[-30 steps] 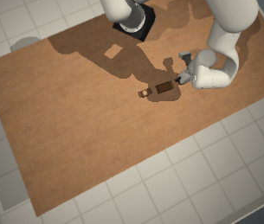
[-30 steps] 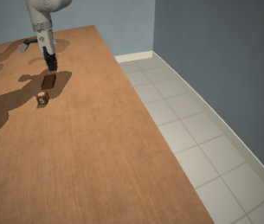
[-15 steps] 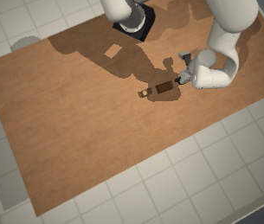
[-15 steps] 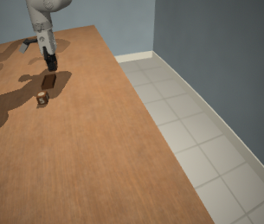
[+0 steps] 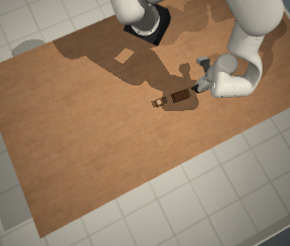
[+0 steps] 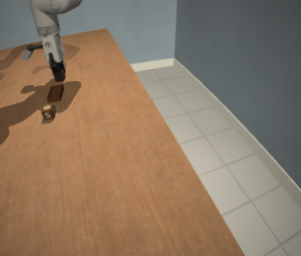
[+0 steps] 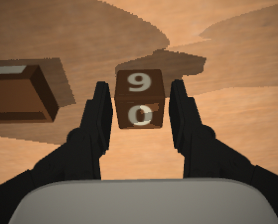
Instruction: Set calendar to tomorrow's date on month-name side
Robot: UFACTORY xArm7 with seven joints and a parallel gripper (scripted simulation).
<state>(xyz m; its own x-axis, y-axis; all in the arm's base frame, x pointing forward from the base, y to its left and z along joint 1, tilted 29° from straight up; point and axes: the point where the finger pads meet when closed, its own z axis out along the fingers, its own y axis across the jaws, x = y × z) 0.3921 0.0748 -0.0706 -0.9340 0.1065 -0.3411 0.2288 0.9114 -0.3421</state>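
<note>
My gripper [image 5: 196,89] [image 6: 59,78] [image 7: 140,95] is open around a brown cube [image 7: 140,100], with a gap on each side in the wrist view. The cube shows a white 9 on its upper face and a 0 on the face below it, both upright in that view. The gripper hides this cube in the top and exterior views. The dark brown tray [image 5: 181,95] [image 6: 55,93] [image 7: 45,95] stands beside it, with no cube seen in it. A second cube [image 5: 159,102] [image 6: 48,112] stands on the table past the tray's other end, with a 5 on one side face in the exterior view.
The wooden table [image 5: 99,134] [image 6: 127,189] carries these things. The robot's black base [image 5: 163,27] is at the table's back edge in the top view. The arm's shadow falls over the tray area.
</note>
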